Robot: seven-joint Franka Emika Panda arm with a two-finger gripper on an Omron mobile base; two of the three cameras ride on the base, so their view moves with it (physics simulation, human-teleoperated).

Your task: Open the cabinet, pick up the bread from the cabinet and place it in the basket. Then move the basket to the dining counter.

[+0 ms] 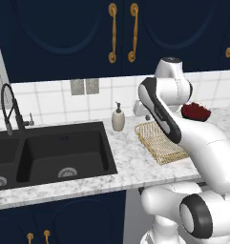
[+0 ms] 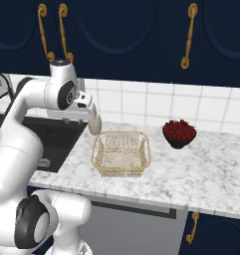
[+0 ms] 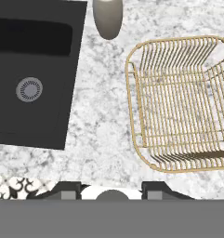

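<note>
Hand view looks down on the open-weave, golden wire basket (image 3: 185, 104) lying empty on the marbled counter (image 3: 99, 121), beside a matte black sink (image 3: 32, 69) and a rounded beige soap dispenser (image 3: 108, 17). The gripper (image 3: 111, 188) stands spread above, pinching nothing. The navy cabinet (image 1: 64, 33) has its 2 arched doors shut.

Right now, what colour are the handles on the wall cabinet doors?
Brass-gold, on the navy cabinet doors; the handles show best in the left base view.
</note>
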